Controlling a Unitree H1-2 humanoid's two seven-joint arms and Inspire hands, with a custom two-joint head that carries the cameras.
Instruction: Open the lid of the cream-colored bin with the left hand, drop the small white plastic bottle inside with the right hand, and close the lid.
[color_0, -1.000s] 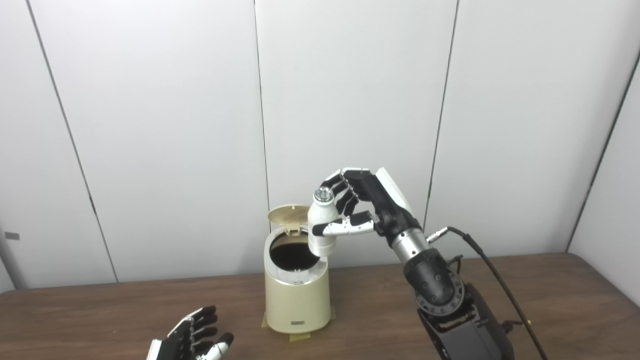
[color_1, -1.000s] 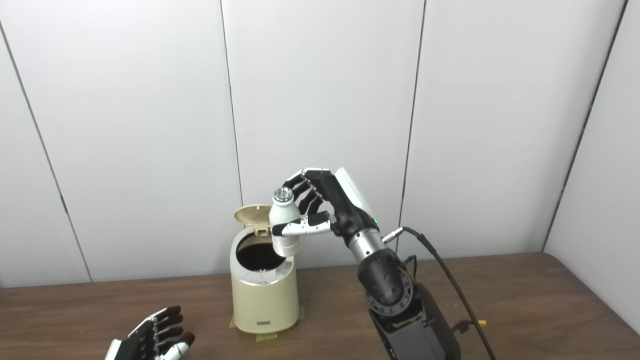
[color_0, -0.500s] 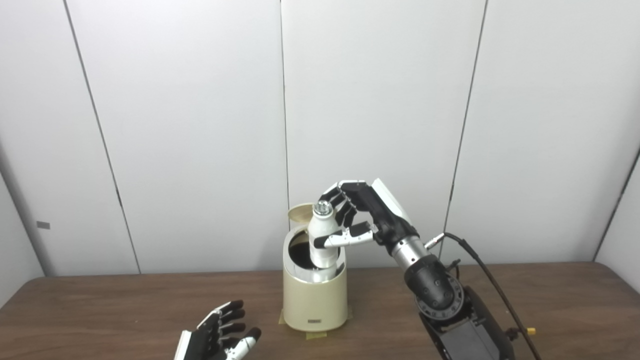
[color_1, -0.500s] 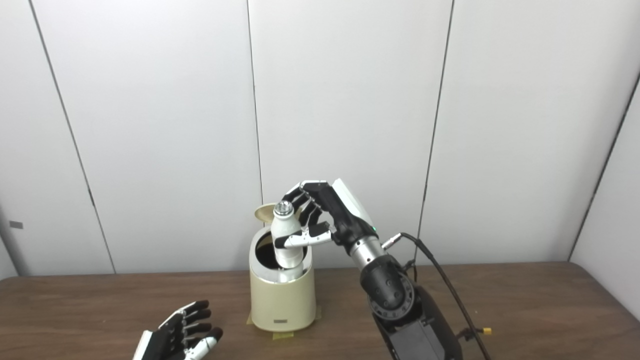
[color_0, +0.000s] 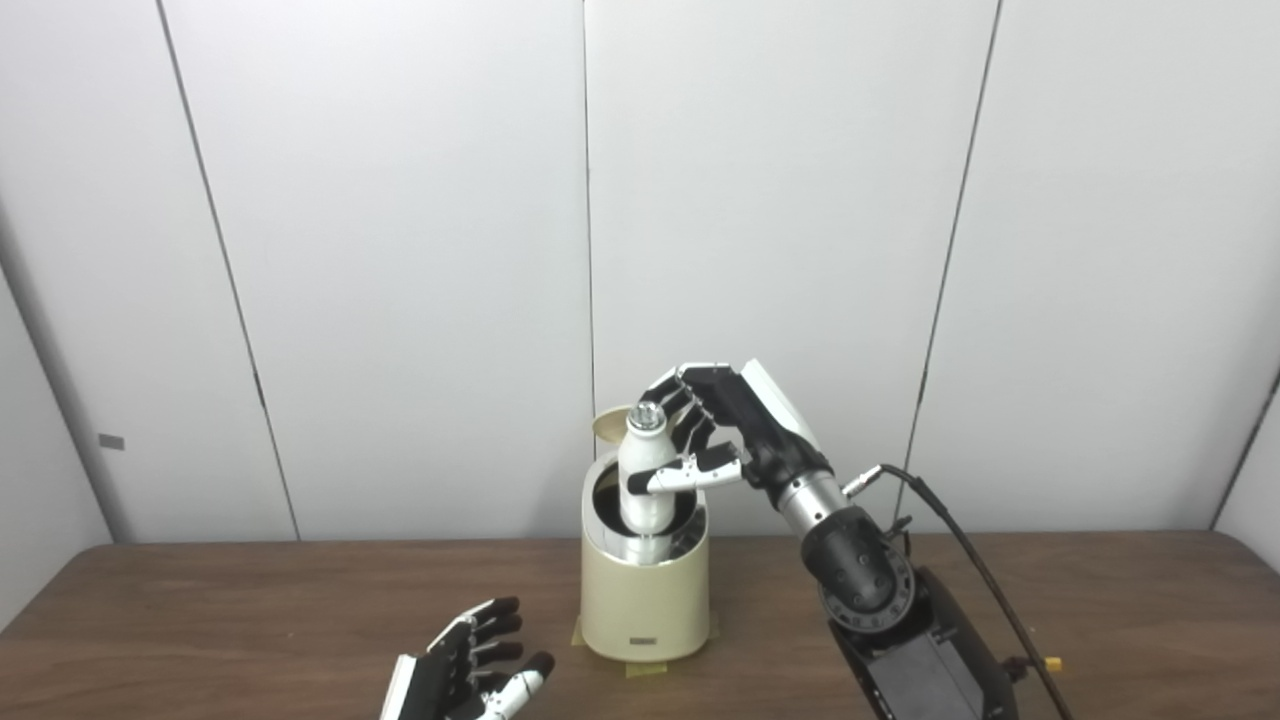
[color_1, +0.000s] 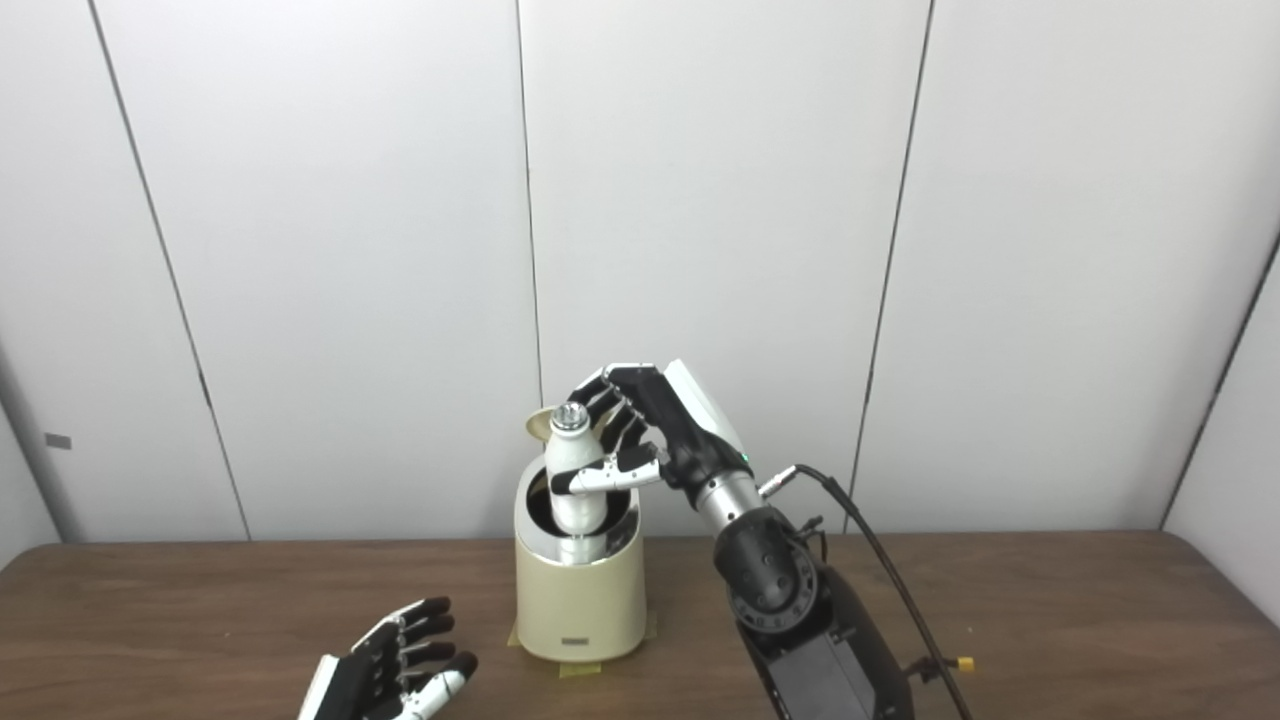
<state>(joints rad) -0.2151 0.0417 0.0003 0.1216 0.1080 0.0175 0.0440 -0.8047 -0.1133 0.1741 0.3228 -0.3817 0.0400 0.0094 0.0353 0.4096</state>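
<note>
The right hand (color_0: 715, 425) is holding the small white bottle (color_0: 641, 482) upright over the cream bin (color_0: 643, 600), w/ the fingers (color_0: 676, 400) curling behind the bottle's upper part & the thumb crossing its front at mid-height. The bottle's silver cap (color_0: 645, 415) is showing above the thumb. The bottle's lower end is sitting inside the bin's round dark opening, below rim level; can't tell whether it's touching the rim or the inner wall.

The bin is standing upright on the brown desk (color_0: 200, 620), roughly centre, w/ bits of yellowish tape (color_0: 640, 666) peeking out at its base. Its lid (color_0: 610, 428) is standing open, hinged at the back, showing as a tan disc just behind & left of the bottle's neck, mostly hidden by the bottle in both views.

The left hand (color_0: 462, 672) is hovering low near the front edge of the desk, left of the bin & apart from it, holding nothing, fingers spread & pointing up-right. It's partly cut off by the bottom of both views.

The right arm (color_0: 860, 590) is rising from bottom right, w/ a black cable (color_0: 985, 580) looping off the wrist area & running down toward the desk. A small yellow-tipped connector (color_0: 1050, 663) is sticking out from the arm. Behind everything, plain white wall panels (color_0: 400, 250) w/ dark seams are filling the background.
</note>
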